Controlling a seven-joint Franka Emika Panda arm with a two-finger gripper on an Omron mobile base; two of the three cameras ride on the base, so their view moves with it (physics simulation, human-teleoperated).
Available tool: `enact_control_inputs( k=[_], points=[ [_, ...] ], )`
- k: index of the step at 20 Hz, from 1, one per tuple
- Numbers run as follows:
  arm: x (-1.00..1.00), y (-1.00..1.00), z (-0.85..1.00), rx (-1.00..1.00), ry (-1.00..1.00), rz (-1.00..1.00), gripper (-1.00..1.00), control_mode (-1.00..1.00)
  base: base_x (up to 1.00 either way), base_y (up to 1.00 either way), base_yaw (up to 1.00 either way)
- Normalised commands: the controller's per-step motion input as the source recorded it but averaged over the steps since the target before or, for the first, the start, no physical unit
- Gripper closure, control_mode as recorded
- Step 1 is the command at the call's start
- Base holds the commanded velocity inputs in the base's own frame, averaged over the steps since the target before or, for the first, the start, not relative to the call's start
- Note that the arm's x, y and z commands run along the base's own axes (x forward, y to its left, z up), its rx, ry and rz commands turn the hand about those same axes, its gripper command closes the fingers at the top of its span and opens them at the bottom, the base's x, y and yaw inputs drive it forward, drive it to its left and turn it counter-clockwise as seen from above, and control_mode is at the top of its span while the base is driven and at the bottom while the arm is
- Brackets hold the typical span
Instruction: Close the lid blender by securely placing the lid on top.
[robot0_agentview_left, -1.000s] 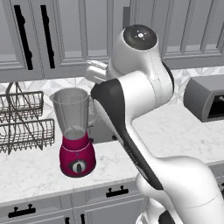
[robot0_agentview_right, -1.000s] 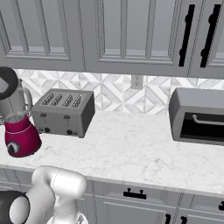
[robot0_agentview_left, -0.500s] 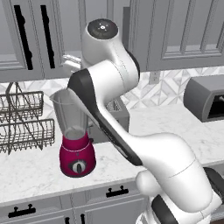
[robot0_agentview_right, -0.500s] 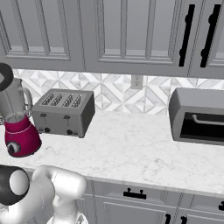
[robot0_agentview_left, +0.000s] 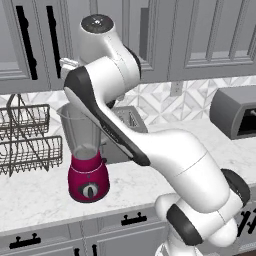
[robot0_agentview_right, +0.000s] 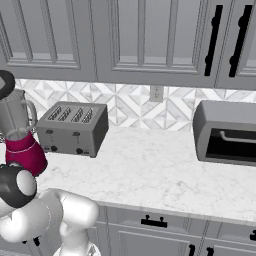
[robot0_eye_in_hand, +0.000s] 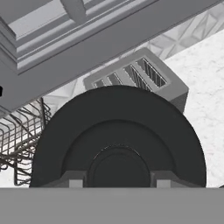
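Note:
The blender stands on the counter, a clear greyish jar on a magenta base with a round dial. My arm crosses in front of its upper right. In the right base view the blender is at the left edge, with the black lid right over the jar's rim; I cannot tell whether they touch. The hand view looks down on the round black lid. My gripper is shut on its raised centre knob, and the lid hides the jar below.
A grey slotted toaster sits just right of the blender. A wire dish rack stands to its left. A dark toaster oven is at the far right. Upper cabinets hang close above the hand.
My arm's upper joints have swung left over the blender. The lid at the jar's top has shifted up and left in the right base view.

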Motion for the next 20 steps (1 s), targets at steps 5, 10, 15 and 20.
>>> enact_control_inputs(
  k=[5, 10, 15, 20],
  points=[
    [0.29, 0.18, 0.00, -0.02, 0.05, 0.00, 1.00, -1.00, 0.00, 0.00, 0.00],
    [0.32, 0.01, 0.00, -0.04, 0.08, 0.00, 1.00, -1.00, 0.00, 0.00, 0.00],
    [0.16, 0.06, -0.01, -0.04, 0.10, 0.00, 1.00, -1.00, 0.00, 0.00, 0.00],
    [0.00, 0.17, -0.09, -0.01, 0.01, 0.00, 1.00, -1.00, 0.00, 0.00, 0.00]
  ],
)
